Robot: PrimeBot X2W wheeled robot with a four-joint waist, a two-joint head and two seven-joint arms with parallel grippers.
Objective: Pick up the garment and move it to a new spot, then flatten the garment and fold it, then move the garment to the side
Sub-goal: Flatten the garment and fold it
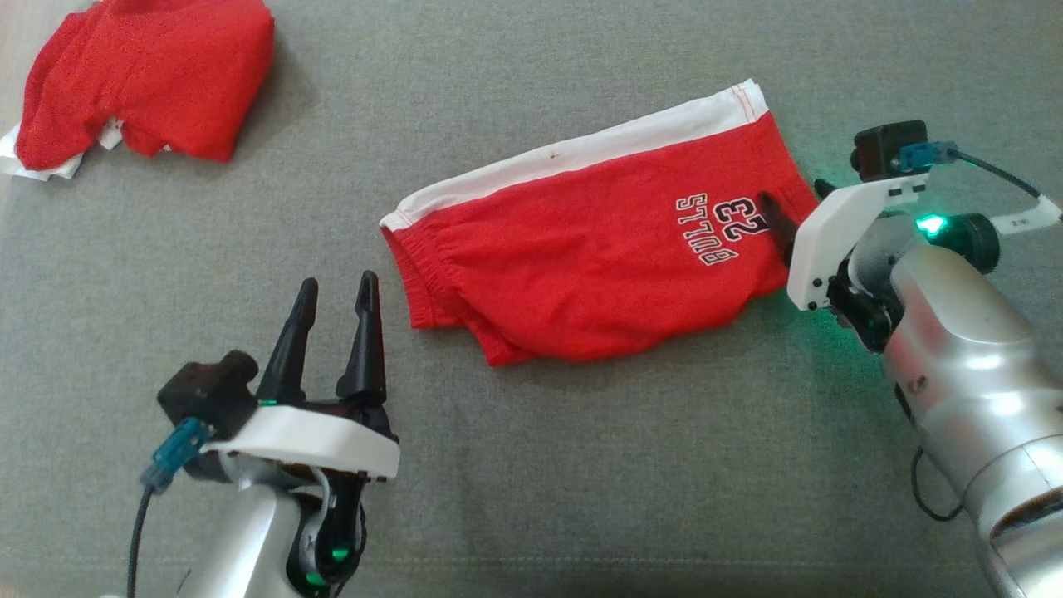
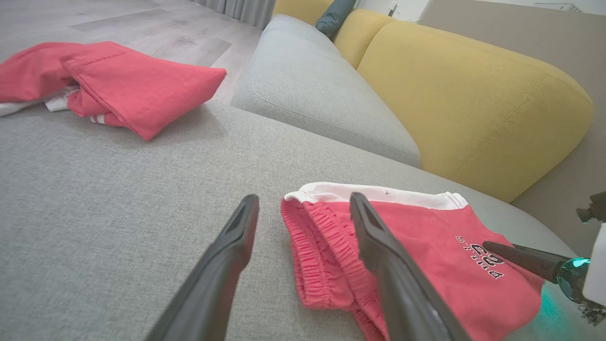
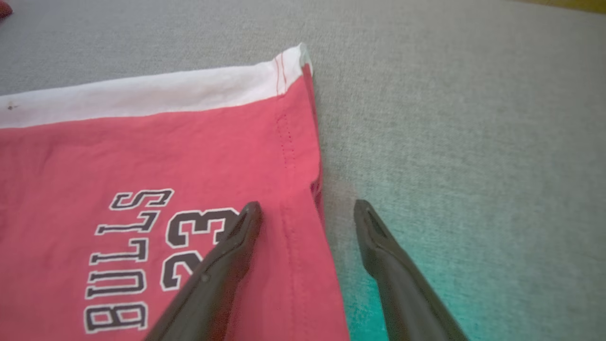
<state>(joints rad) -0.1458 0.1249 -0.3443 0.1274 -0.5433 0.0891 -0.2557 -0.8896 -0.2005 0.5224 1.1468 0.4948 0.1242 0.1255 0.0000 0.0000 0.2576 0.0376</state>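
**couchbot_fan:** Why are the arms parked at opposite ends of the red jersey shorts [image 1: 581, 241]? They just lie mid-way across the grey fabric sofa seat [image 1: 581, 482], white side band [image 1: 581, 149] along the far edge.

**foldnerd:** My read is that it's a two-corner setup. The left claw [image 1: 338, 280] sits just off the gathered elastic waistband [image 2: 322, 255], fingers spread and nothing between them. The right claw [image 1: 793, 193] is at the hem end, also spread wide and empty. In the right wrist view one finger [image 3: 232, 246] is over the cloth by the black BULLS 23 print [image 3: 156, 246], and the other hangs over bare seat. So the hem edge runs right between the two. That's how you'd line up to pinch an edge.

**couchbot_fan:** Is it touching the cloth yet?

**foldnerd:** Can't tell from these angles. It's low, that's all I'd say.

**couchbot_fan:** And the crumpled red garment [image 1: 149, 83] in the far left corner?

**foldnerd:** Well apart, nobody's near it. Looks like a set-aside pile to me.

**couchbot_fan:** How far along, then?

**foldnerd:** The shorts look flat and maybe doubled over once. I'd guess it's either another fold or the slide to the side. Thin knit like that bunches easily, so both ends need to lift together.
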